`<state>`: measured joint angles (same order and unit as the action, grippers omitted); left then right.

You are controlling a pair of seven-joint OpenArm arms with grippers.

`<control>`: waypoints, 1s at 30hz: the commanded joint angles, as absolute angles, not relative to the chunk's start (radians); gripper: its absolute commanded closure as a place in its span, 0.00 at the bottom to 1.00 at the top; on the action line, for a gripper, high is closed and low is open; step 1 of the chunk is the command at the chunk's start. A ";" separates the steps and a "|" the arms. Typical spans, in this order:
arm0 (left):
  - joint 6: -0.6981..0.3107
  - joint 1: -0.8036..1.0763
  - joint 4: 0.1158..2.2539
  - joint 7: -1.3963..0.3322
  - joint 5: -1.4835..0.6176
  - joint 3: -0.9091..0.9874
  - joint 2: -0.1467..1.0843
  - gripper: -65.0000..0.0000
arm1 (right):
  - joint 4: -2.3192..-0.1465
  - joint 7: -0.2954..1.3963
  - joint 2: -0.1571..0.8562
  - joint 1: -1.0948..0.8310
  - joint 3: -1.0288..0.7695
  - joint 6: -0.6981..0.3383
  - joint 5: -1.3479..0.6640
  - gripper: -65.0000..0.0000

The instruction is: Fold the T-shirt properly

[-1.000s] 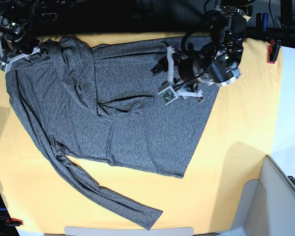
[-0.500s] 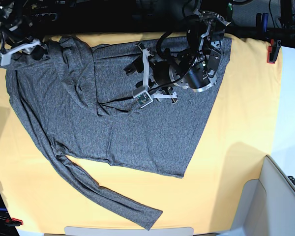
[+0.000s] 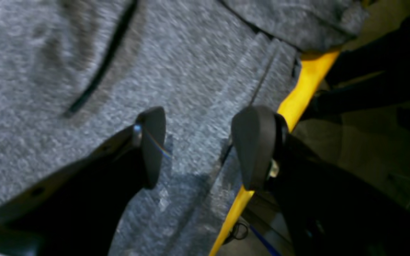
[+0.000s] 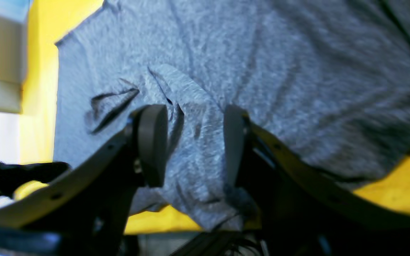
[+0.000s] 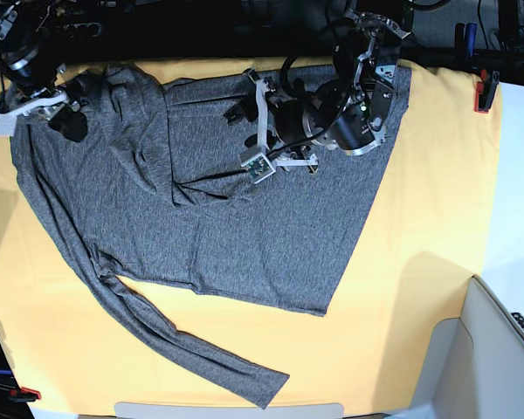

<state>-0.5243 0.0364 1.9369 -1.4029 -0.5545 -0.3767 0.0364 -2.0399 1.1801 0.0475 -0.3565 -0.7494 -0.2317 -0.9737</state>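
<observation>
The left hand (image 3: 198, 145) hovers part open and empty over the T-shirt (image 5: 244, 236), while the right hand (image 4: 190, 145) grips bunched fabric at its far edge.

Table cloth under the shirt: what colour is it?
Plain yellow-orange table cloth; clearest in the base view.

You have open counter (image 5: 428, 201) to the shirt's right; a grey bin (image 5: 498, 349) blocks the near right corner
</observation>
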 commanded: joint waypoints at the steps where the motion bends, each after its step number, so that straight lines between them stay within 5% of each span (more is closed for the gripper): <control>1: -0.526 0.042 1.952 -1.396 -0.570 -0.375 0.033 0.49 | -2.057 1.167 0.056 -0.343 -0.739 -0.237 -0.961 0.60; 11: -0.526 0.067 1.952 -1.396 -0.570 -0.374 0.047 0.49 | -2.054 1.165 0.042 -0.302 -0.638 -0.180 -0.777 0.60; 30: -0.526 0.082 1.954 -1.396 -0.570 -0.374 0.067 0.49 | -1.874 1.167 0.044 -0.249 -0.598 -0.176 -0.762 0.60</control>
